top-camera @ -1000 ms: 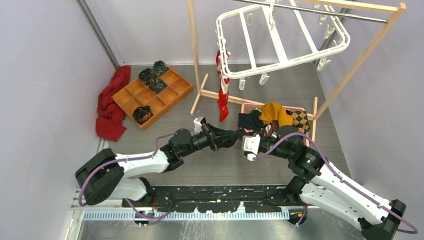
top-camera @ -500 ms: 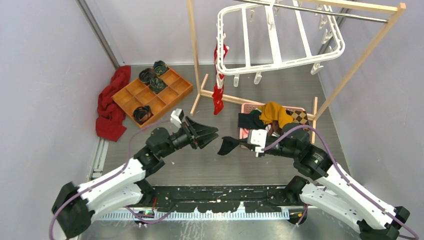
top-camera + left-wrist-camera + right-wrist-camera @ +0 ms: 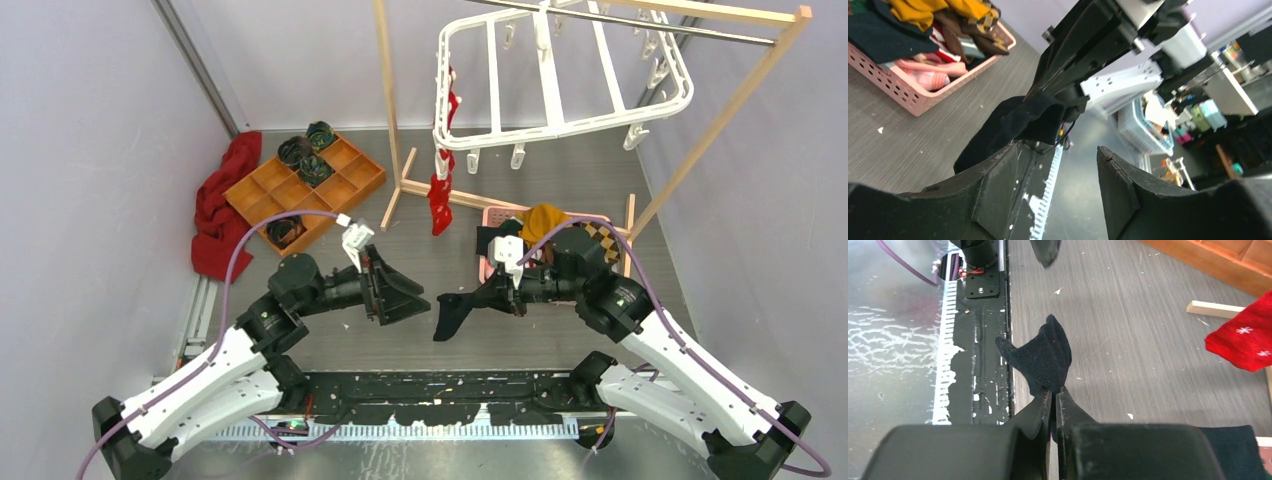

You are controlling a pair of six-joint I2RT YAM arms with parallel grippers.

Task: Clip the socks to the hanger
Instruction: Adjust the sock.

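The black sock (image 3: 452, 312) is hanging in the air above the table, between the two arms and near the base rail. It is being held by one end only. The right gripper (image 3: 488, 298) is pinching that end with its jaws closed flat on the fabric, as the right wrist view confirms (image 3: 1053, 390).

From the closed jaws, the long axis of the sock is running toward the robot's left and slightly toward the near edge. The free end is spreading and drooping.

The left gripper (image 3: 415, 302) is standing just beside that free end with its jaws parted and nothing between them. In the left wrist view the sock is lying ahead of the left finger (image 3: 1003, 190), outside the gap.

The left arm is therefore the nearer one to the loose end, while the right arm is carrying the whole load.

The hanger (image 3: 548, 90) is hanging from the wooden rack (image 3: 390, 110) at the far side, well apart from the sock and above it. A red sock (image 3: 440, 190) is dangling from a clip at its left corner.

The remaining socks (image 3: 545, 222) are lying piled in the pink basket (image 3: 908, 95), behind the right gripper.

Judgement: the sock is needing to travel away from the bases and upward, held end leading, before any clip is reachable.
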